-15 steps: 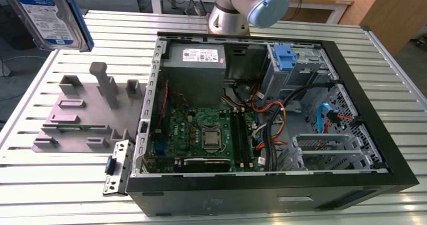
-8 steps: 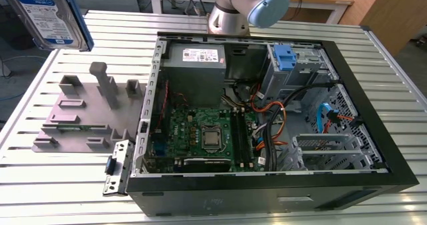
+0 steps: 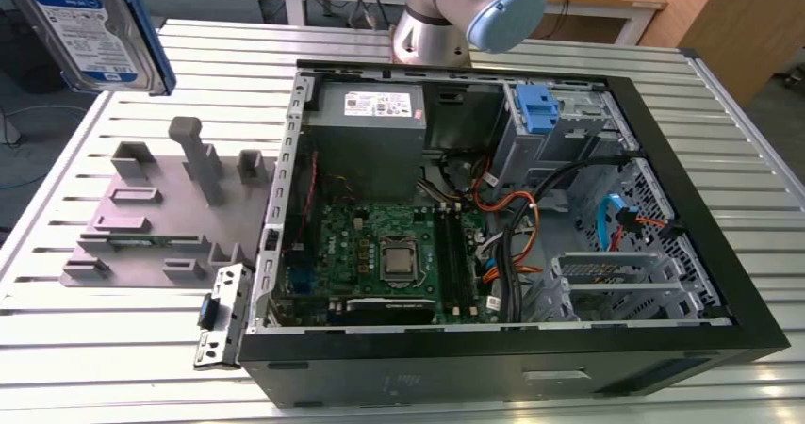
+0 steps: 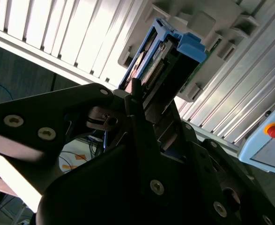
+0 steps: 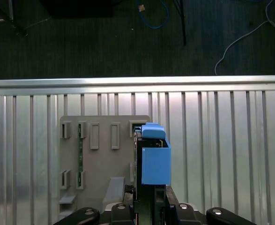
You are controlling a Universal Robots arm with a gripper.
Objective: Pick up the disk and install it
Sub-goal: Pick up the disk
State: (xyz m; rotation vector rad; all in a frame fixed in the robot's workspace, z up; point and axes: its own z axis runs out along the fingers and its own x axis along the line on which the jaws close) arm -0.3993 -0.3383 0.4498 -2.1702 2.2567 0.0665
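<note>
The disk [image 3: 90, 26], a silver drive with a blue-and-white label in a blue carrier bracket, hangs upright in the air at the exterior view's far upper left, above the table's edge. In the first wrist view the disk [image 5: 154, 157] appears edge-on over the grey holder [image 5: 104, 159]. My gripper [image 5: 149, 199] is shut on its near end. In the second wrist view the black fingers [image 4: 136, 101] clamp the disk [image 4: 167, 61], whose blue bracket points away from the wrist.
The open computer case [image 3: 704, 245] lies on the slatted metal table [image 3: 101, 349], with a motherboard [image 3: 384, 254], a grey power supply [image 3: 371, 113] and a metal bay with a blue latch [image 3: 538, 111]. The grey holder [image 3: 164, 207] sits to the case's left. The arm's base [image 3: 453, 9] stands behind the case.
</note>
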